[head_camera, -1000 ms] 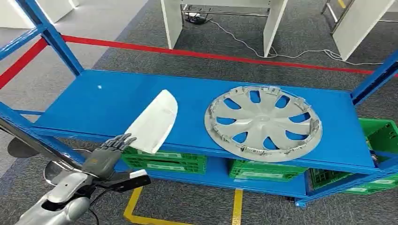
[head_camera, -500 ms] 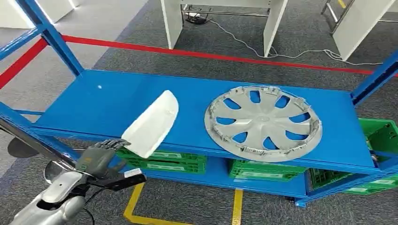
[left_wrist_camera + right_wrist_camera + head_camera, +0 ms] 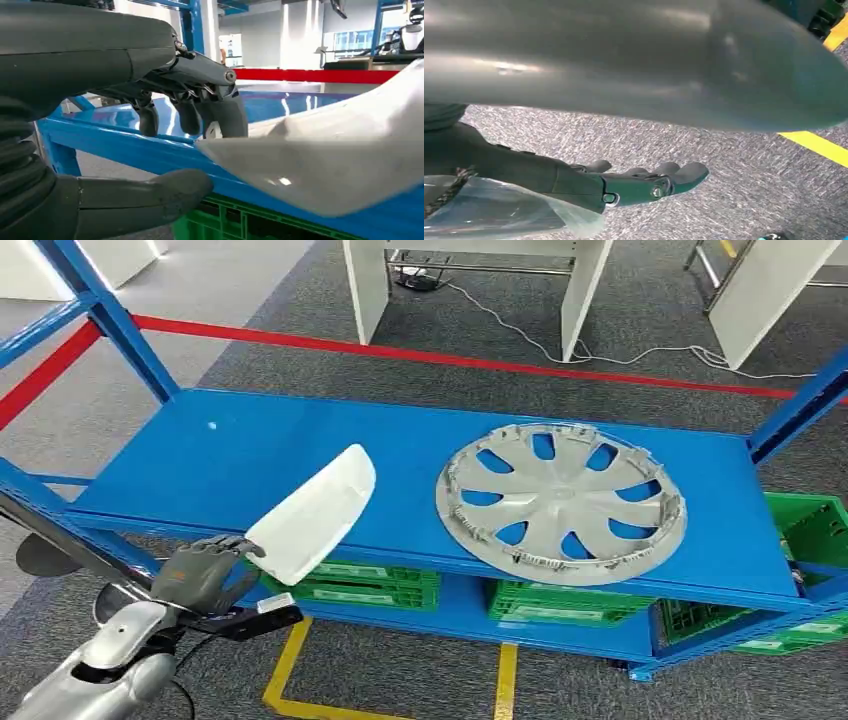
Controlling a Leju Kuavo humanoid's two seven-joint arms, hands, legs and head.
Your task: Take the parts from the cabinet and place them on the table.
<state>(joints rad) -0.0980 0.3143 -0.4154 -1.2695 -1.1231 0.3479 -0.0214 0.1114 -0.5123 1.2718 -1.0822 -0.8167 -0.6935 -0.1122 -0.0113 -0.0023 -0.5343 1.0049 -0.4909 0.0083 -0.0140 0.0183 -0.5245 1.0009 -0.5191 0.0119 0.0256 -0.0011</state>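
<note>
White plastic part (image 3: 312, 512) at lower left, pinched at its near end by the left robot hand (image 3: 200, 572), wants a level pull off the blue shelf (image 3: 250, 455), right robot hand (image 3: 644, 186) hanging loosely open.

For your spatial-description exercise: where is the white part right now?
In the head view the white part overhangs the front edge of the blue shelf, left of the silver wheel cover, with the left hand at its near end.
</note>
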